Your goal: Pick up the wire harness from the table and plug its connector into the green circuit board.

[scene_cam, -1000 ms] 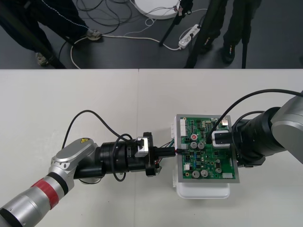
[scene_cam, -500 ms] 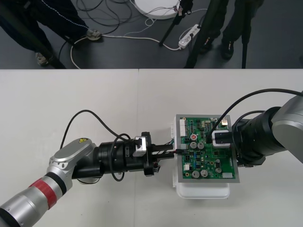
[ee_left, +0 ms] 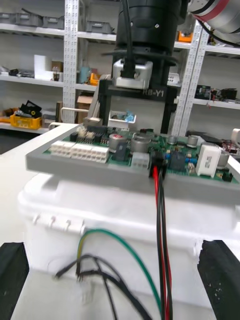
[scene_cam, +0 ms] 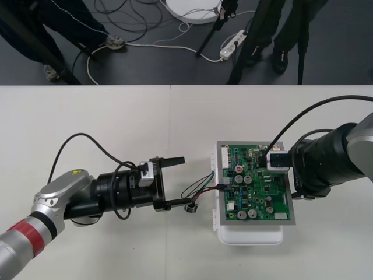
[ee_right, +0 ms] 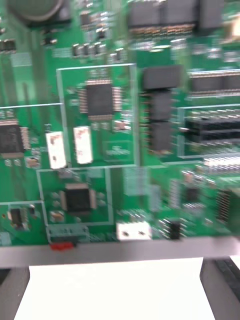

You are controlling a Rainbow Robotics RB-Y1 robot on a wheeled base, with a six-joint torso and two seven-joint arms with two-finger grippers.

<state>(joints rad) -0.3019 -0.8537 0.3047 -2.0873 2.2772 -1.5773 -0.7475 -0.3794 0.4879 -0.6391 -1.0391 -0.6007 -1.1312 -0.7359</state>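
**Plug appears seated; left claw stands open beside the board**

The left gripper (scene_cam: 178,181) hangs low over the table, its two black fingers (ee_left: 12,280) spread wide and holding nothing. It is just short of the board's left edge. Between those fingers and the board lies the thin red, black and green wire harness (scene_cam: 204,188), touching neither finger.

The harness's small black plug (ee_left: 158,161) sits at the near edge of the flat green circuit board (scene_cam: 256,186). In the left wrist view the red and black wires run straight up into it (by that view it looks pushed home, though how deep it sits cannot be told). The slack green wire loops down in front of the base. The round metal socket (scene_cam: 189,206) at the harness's other end rests on the plain light table (scene_cam: 87,116), close by the lower left finger.

At the board's right edge stands the right gripper (scene_cam: 271,169), also spread, with nothing between its fingers.

Judged from this, the pick-up and insertion are done. What is left is likely a check of the seating and both arms drawing off.

There are two holders here. The blocky white base (scene_cam: 250,235) carries the board on a grey frame. The board's edge connector holds the plug.
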